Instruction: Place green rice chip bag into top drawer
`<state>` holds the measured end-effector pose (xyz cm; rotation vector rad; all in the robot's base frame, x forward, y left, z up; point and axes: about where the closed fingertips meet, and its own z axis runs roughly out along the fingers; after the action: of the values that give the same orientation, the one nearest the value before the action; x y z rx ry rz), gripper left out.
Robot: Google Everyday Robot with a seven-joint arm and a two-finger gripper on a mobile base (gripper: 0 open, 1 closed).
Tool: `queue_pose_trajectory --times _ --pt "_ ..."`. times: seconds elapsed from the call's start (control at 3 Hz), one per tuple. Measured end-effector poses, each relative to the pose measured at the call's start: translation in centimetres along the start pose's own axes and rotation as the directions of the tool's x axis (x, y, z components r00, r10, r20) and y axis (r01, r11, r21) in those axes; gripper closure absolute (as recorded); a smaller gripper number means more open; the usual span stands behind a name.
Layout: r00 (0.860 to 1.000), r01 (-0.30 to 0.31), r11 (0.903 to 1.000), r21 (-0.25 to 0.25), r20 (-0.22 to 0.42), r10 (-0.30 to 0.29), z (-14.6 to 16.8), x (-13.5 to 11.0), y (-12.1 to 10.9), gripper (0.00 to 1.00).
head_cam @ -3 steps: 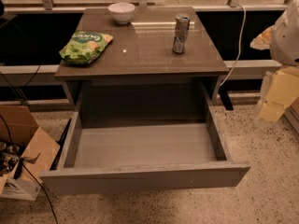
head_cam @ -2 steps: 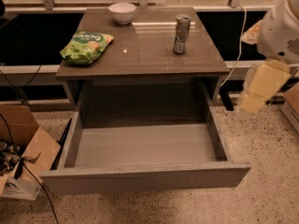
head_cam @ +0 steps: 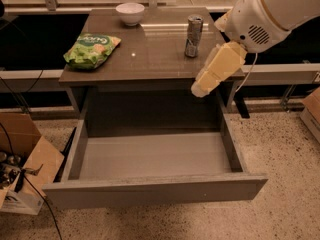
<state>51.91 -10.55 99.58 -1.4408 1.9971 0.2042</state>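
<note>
- While the table [head_cam: 150, 54] stands in the middle, a cardboard box [head_cam: 30, 159] sits on the floor to the left of it, low down, with black cables beside it.
- On the left part of the table top lies the green rice chip bag [head_cam: 91, 49]. It lies flat, a little turned, near the left edge, and nothing is touching it.
- At the back edge of the table, to the right of the bag, stands a white bowl [head_cam: 130, 13], apart from the bag.
- Below the table top, the top drawer [head_cam: 150, 194] is pulled out toward the camera. Its grey floor and side walls are in plain view, and its flat front panel is nearest to us.
- On the right part of the table top stands a silver can [head_cam: 193, 35], upright, well apart from the bag.
- Just to the right of the can, the gripper [head_cam: 200, 88] hangs over the right front corner of the table, tilted down and to the left, above the back right corner of the drawer. It holds nothing that I can see. It is spread wide open.
- Above the right side of the table, the white arm [head_cam: 265, 11] comes in from the upper right.
</note>
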Motion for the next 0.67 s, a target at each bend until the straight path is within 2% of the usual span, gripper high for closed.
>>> queue_pose_trajectory --times 0.33,0.67 --pt "1.000 -0.008 1.0000 -0.001 -0.022 0.008 -0.2 0.5 0.2 0.00" --pt "0.995 -0.088 0.9961 0.006 -0.051 0.089 0.6 1.5 0.5 0.00"
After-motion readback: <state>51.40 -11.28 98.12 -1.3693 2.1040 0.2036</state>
